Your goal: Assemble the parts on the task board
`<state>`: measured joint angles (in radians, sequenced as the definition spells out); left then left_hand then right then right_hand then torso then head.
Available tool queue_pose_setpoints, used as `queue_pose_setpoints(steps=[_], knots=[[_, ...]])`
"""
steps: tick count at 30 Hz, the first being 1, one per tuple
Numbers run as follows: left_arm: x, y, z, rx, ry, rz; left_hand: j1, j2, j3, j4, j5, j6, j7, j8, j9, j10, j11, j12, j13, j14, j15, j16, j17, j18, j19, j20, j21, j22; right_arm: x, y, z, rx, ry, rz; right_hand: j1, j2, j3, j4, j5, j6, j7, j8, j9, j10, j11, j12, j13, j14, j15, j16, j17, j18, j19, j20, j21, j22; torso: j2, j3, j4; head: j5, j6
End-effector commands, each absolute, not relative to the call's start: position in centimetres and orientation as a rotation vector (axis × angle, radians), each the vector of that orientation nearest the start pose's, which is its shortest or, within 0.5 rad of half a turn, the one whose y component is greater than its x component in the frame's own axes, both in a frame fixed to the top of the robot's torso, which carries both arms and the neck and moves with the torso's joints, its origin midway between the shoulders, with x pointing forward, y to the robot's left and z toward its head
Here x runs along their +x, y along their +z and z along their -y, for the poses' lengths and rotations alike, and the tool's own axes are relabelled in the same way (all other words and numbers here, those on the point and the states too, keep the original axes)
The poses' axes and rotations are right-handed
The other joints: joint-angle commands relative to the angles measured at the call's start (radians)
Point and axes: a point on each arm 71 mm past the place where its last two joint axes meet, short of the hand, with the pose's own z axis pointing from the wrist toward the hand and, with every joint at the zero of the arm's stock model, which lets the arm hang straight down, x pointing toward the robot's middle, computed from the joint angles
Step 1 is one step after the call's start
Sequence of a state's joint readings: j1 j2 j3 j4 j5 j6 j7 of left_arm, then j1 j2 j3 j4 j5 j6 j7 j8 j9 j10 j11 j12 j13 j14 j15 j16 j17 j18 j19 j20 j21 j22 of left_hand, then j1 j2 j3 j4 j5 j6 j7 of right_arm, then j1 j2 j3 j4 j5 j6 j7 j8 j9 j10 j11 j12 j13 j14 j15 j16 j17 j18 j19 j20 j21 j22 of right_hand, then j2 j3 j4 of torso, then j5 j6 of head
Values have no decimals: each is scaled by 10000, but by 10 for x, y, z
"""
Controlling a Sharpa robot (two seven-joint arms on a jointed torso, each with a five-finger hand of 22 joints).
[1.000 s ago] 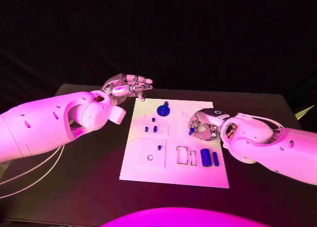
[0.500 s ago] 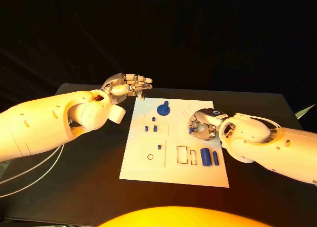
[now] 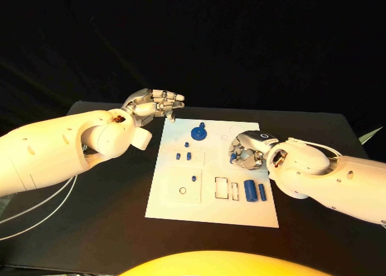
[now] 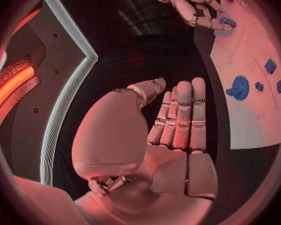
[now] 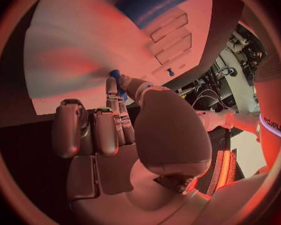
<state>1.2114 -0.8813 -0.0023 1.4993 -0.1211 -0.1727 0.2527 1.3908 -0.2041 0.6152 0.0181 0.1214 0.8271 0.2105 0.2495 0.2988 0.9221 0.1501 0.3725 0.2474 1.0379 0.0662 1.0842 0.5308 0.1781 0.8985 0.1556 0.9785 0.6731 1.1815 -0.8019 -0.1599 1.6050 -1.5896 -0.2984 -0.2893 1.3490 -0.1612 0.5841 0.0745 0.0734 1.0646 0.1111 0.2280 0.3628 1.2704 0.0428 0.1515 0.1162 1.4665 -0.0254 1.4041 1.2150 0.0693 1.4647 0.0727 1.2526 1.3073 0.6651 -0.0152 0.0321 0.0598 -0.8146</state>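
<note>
My right hand (image 3: 247, 152) sits low over the task board (image 3: 211, 198) near its right edge, fingers curled and pinching a small blue part (image 5: 117, 81) at the fingertips; the left wrist view confirms blue between the fingertips (image 4: 227, 21). My left hand (image 3: 155, 104) hangs off the board's far left corner, fingers side by side and loosely curled, holding nothing. The held part looks like a short rigid plastic peg: I judge it light, stiff and smooth, so it could slip or pivot in a tip pinch; best taken across its sides near mid-length, leaving one end free for seating. Board is a flat white plate with shallow outlined recesses. On it: a blue gear (image 3: 198, 134) near the far edge, four small blue pegs (image 3: 183, 156) standing left of centre, and two blue cylinders (image 3: 256, 190) lying side by side toward the near right corner, just beside narrow rectangular slots (image 3: 226, 188). Which recess the held part belongs to I cannot tell.
</note>
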Motion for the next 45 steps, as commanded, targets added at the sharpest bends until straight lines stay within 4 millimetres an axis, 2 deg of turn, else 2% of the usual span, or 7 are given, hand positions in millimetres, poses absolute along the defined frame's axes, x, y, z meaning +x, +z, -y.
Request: queue_pose_setpoints(steps=[1, 13, 18, 25, 30, 36, 45], knots=[[496, -166, -225, -10128, -15507, -15786, -75, -1, -57, -27, 32, -51, 91, 69, -12, -98, -1, 40, 11, -54, 30, 38, -9, 73, -7, 57, -62, -11, 447, -225, 164, -2238, 5560, -17329, 2, 148, 44, 15, 28, 70, -8, 130, 252, 73, 16, -25, 4, 428, -93, 26, -11, -67, 434, -86, 6, 1013, -1, 5, 5, -2, 11], [496, -166, -226, -10153, -15459, -15779, -75, -1, -57, -27, 32, -51, 91, 69, -12, -98, -1, 40, 11, -54, 30, 38, -9, 73, -7, 57, -62, -11, 439, -207, 168, -1629, 6055, -17132, -17, 144, 48, 4, 28, 82, -14, 148, 273, 80, 12, -38, 6, 428, -96, 31, -3, -70, 436, -90, 20, 1022, -20, -6, -8, 12, 59], [497, -167, -226, -10159, -15451, -15786, -60, 0, -58, -37, 35, -57, 91, 75, -13, -109, -1, 49, 11, -57, 29, 42, -11, 74, -4, 56, -64, -14, 431, -198, 163, -1595, 6462, -17033, -24, 137, 53, -11, 31, 90, -18, 161, 288, 87, 8, -46, 8, 429, -100, 37, 8, -75, 440, -93, 41, 1034, -29, -8, -22, 50, 76], [498, -167, -225, -10155, -15465, -15798, -60, 0, -58, -37, 35, -57, 91, 75, -13, -109, -1, 49, 11, -57, 29, 42, -11, 74, -4, 56, -64, -14, 415, -193, 136, -1909, 7411, -17032, -27, 132, 57, -21, 34, 92, -16, 168, 298, 90, 6, -53, 9, 428, -102, 34, 1, -72, 437, -95, 28, 1029, -16, 8, -12, 190, 76], [500, -168, -224, -10158, -15456, -15787, -53, -3, -62, -43, 35, -62, 93, 80, -14, -125, 1, 53, 9, -60, 29, 45, -13, 74, -2, 56, -66, -16, 401, -197, 106, -2415, 8229, -17050, -26, 134, 67, -33, 46, 91, -13, 173, 307, 91, 6, -62, 10, 424, -103, 26, -18, -70, 434, -97, 17, 1024, -27, -7, -16, 331, 42], [503, -169, -221, -10150, -15478, -15783, -53, -3, -62, -43, 35, -62, 93, 80, -14, -125, 1, 53, 9, -60, 29, 45, -13, 74, -2, 56, -66, -16, 382, -213, 70, -3008, 9117, -17164, -25, 136, 83, -55, 66, 84, -7, 179, 321, 93, 7, -76, 11, 423, -104, 26, -19, -64, 426, -100, -19, 1007, -41, -7, 7, 491, 9], [504, -170, -216, -10126, -15564, -15850, -49, -1, -66, -45, 36, -64, 93, 87, -15, -136, 3, 59, 9, -62, 30, 48, -15, 73, 0, 57, -68, -19, 371, -238, 51, -3293, 9421, -17478, -26, 137, 106, -86, 96, 67, 6, 183, 341, 95, 12, -98, 12, 419, -103, 22, -31, -62, 423, -103, -32, 1003, -14, -29, 23, 686, -56]])
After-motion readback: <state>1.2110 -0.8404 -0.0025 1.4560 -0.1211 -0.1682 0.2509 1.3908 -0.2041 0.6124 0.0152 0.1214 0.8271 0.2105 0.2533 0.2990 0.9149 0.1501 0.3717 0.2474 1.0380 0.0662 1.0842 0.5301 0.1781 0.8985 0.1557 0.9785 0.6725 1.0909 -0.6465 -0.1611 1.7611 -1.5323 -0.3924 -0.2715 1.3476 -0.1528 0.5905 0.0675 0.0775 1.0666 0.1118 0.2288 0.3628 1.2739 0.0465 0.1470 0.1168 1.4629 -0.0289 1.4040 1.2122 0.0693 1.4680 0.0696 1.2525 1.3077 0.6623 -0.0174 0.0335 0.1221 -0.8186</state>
